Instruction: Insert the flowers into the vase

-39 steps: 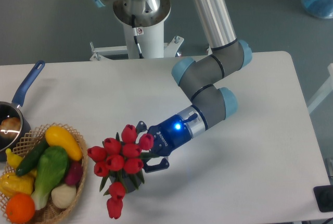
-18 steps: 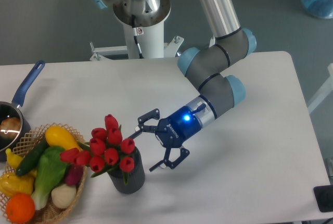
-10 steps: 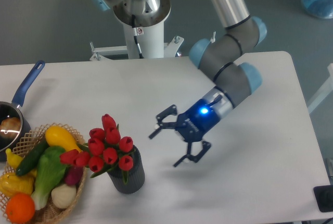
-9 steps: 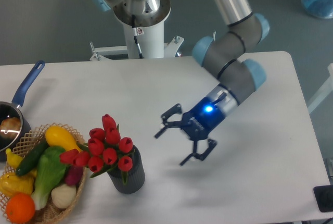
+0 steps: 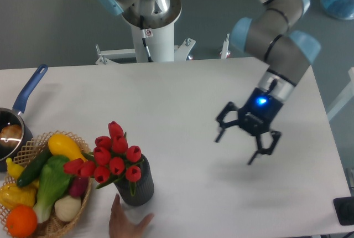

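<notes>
Glossy red tulip flowers (image 5: 110,155) sit in the ribbed dark vase (image 5: 135,185) near the front edge; the gripper (image 5: 237,145) hangs empty, fingers spread, toward the right edge.

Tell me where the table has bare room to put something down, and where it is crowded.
Bare tabletop runs from the saucepan across to the open gripper, and in front between the vase and the right edge. The front left is crowded: the wicker basket of toy produce, the flowers in the vase, and a hand beside it.
</notes>
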Available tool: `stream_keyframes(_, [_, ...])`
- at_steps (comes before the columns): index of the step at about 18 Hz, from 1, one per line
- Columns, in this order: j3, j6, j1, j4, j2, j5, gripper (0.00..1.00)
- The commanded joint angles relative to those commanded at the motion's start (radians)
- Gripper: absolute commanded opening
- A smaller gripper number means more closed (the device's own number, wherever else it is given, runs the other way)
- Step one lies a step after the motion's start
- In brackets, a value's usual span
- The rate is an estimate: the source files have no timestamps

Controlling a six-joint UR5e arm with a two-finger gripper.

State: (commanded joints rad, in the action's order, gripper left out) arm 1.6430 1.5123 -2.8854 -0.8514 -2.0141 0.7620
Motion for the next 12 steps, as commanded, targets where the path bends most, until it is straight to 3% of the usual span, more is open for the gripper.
stream_keyframes(6, [-0.041, 0.000, 0.021, -0.003, 0.005, 0.351, 1.00])
stream_keyframes(9, [-0.054, 0.000, 0.024, -0.003, 0.005, 0.404, 1.00])
stream_keyframes(12, [-0.069, -0.006, 0.037, -0.012, 0.005, 0.546, 1.00])
